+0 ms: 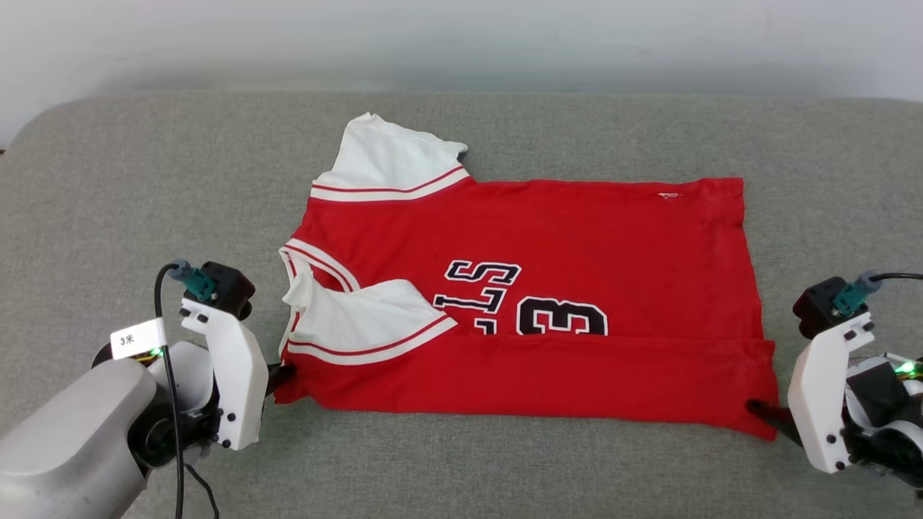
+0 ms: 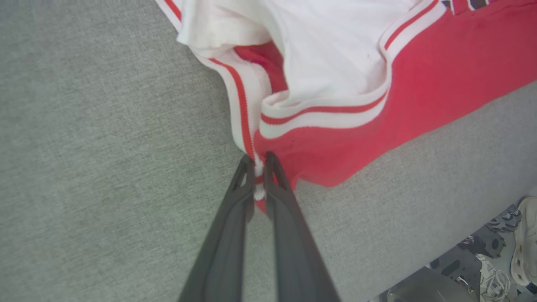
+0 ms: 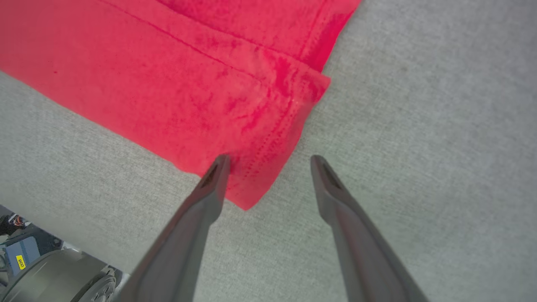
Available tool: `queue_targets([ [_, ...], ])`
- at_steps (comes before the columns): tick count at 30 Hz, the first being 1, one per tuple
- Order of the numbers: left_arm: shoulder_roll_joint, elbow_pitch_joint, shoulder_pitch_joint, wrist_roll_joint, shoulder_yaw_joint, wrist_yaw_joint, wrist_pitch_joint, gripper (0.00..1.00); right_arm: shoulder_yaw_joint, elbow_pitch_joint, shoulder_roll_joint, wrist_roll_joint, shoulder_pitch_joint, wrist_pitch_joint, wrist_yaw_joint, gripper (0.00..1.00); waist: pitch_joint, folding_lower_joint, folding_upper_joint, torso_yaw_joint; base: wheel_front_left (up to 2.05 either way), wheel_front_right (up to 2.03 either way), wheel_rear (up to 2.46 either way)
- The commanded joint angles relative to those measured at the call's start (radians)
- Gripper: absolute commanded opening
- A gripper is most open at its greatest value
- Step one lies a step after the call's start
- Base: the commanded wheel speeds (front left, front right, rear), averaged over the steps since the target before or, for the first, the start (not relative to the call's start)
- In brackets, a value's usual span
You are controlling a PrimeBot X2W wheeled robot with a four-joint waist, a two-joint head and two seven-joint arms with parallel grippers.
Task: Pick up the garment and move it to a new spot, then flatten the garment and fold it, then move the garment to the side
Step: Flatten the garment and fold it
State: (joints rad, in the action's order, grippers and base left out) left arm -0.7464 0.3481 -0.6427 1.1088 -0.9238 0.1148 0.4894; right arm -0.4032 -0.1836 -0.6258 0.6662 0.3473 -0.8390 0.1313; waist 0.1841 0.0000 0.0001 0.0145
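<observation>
Garment lies mid-frame on the grey cushion, partway through folding; the left gripper pinches its lower-left corner, while the right gripper, spread astride the lower-right hem, likely must close next.

1. Robot lab or test room, I'd say, not a home.
2. I work on a wide flat pad covered in grey woven fabric, set against a bare pale wall.
3. Left wrist view, past the pad's edge: loose cables and dark hardware on the floor, and a pale shoe.
4. Right wrist view: blue-grey box with a yellow numbered sticker.
5. Paper tag on the cable behind my left gripper.
</observation>
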Motion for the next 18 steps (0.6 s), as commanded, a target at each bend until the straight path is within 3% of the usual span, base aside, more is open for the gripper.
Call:
queue_targets([
  [1, 0.001, -0.004, -0.013, -0.007, 0.000, -0.001, -0.004, 0.00, -0.006, -0.016, 0.012, -0.009, 0.014, -0.003, -0.001, 1.00, 0.009, 0.0000, -0.0001, 0.006, 0.00, 0.00, 0.00],
  [16, 0.008, -0.004, -0.027, -0.019, -0.001, 0.002, -0.031, 0.00, -0.162, -0.214, 0.115, 0.004, -0.042, 0.069, 0.001, 1.00, 0.062, 0.0000, -0.0001, 0.017, 0.00, 0.00, 0.00],
  [17, 0.008, -0.002, -0.025, -0.019, -0.002, 0.002, -0.033, 0.00, -0.171, -0.215, 0.114, 0.009, -0.038, 0.080, 0.002, 0.32, 0.061, 0.0000, -0.0001, 0.016, 0.00, 0.00, 0.00],
  [18, 0.007, 0.001, -0.022, -0.018, -0.002, 0.003, -0.036, 0.00, -0.175, -0.216, 0.110, 0.014, -0.030, 0.090, 0.002, 0.00, 0.059, 0.0000, -0.0001, 0.014, 0.00, 0.00, 0.00],
])
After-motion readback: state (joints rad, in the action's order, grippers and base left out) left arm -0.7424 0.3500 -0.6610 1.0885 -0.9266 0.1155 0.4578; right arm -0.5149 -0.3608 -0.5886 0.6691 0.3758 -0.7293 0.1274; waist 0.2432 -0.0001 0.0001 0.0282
